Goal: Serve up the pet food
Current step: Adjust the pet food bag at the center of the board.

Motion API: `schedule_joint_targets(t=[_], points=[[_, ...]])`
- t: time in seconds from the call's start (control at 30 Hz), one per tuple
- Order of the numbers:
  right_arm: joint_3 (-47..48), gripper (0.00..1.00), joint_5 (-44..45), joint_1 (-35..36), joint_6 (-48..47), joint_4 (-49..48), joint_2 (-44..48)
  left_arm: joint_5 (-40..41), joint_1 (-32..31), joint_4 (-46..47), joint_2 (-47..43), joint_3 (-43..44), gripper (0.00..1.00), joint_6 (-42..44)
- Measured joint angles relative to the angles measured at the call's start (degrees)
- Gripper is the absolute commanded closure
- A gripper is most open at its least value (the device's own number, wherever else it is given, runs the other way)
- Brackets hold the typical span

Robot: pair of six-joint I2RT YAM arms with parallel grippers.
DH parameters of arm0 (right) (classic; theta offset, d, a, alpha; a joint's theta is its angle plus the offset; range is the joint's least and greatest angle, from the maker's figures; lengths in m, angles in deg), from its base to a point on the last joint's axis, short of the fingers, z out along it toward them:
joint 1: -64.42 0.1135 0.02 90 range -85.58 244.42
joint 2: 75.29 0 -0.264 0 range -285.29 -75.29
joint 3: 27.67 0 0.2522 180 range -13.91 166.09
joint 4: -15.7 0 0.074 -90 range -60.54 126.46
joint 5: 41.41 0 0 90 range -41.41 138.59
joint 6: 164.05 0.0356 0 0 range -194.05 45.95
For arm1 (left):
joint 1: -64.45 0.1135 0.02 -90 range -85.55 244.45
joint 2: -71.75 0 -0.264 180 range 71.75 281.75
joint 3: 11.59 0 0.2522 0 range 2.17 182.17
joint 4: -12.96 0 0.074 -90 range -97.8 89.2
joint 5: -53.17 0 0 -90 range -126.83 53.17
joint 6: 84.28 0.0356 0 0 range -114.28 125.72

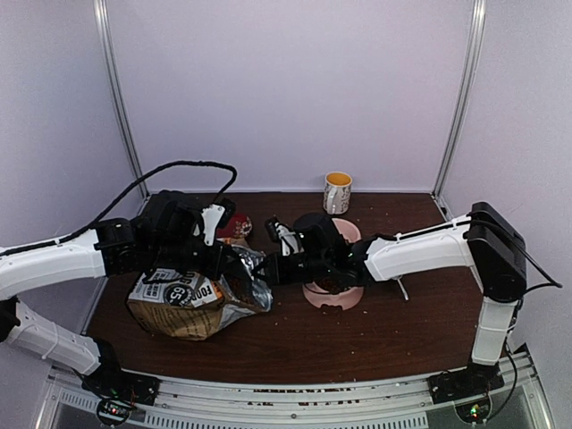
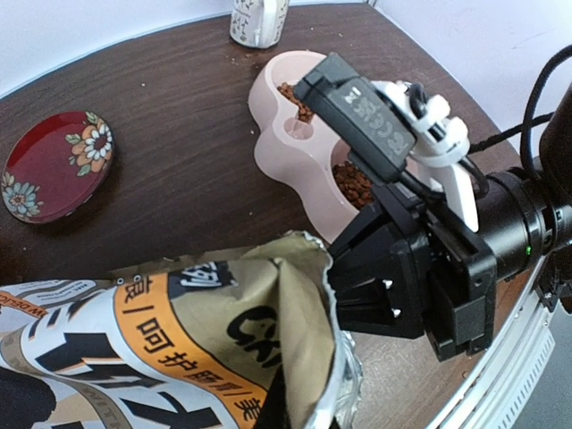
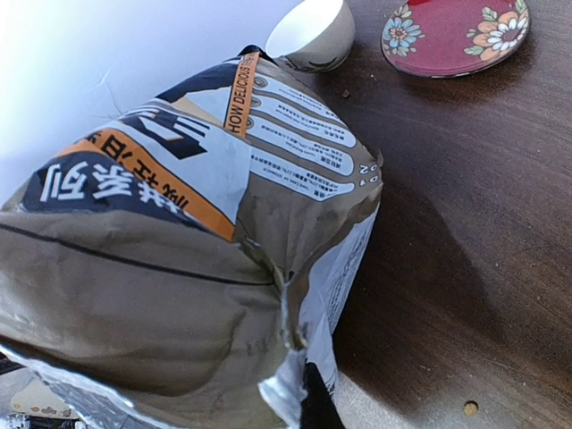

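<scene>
Kibble bag point(image 1: 192, 304) lies on its side, centre-left. Right gripper point(image 2: 338, 290) pinches its torn mouth. Left gripper point(image 1: 223, 259) sits at the bag, grip cannot be told. Pink double bowl point(image 2: 284, 154) holds kibble point(image 2: 353, 183).

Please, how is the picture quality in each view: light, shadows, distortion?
Top external: soft, the table very dark. Left wrist: the wide lens bends the table edge; the near bag is slightly blurred. Right wrist: the wall is blown out white; the bag throws a broad shadow on the table.
</scene>
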Motion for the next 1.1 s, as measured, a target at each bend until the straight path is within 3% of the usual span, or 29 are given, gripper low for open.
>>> schedule_joint_targets(t=[0.23, 0.5, 0.73, 1.1], points=[[-0.7, 1.00, 3.1, 0.0, -0.7, 6.6, 3.8, -2.4, -0.4, 3.0, -1.5, 0.0, 0.62, 2.4], [-0.7, 1.00, 4.7, -0.5, -0.8, 13.8, 8.5, -2.6, -0.4, 4.0, -5.4, 0.1, 0.41, 4.6], [0.6, 1.00, 6.6, -0.7, -0.5, 23.3, 13.6, -2.6, -0.5, 1.1, -11.1, 1.9, 0.37, 8.5], [12.7, 1.00, 12.5, -0.9, -1.9, 41.5, 19.8, -6.3, -1.1, -1.8, -16.6, 4.3, 0.37, 20.0]])
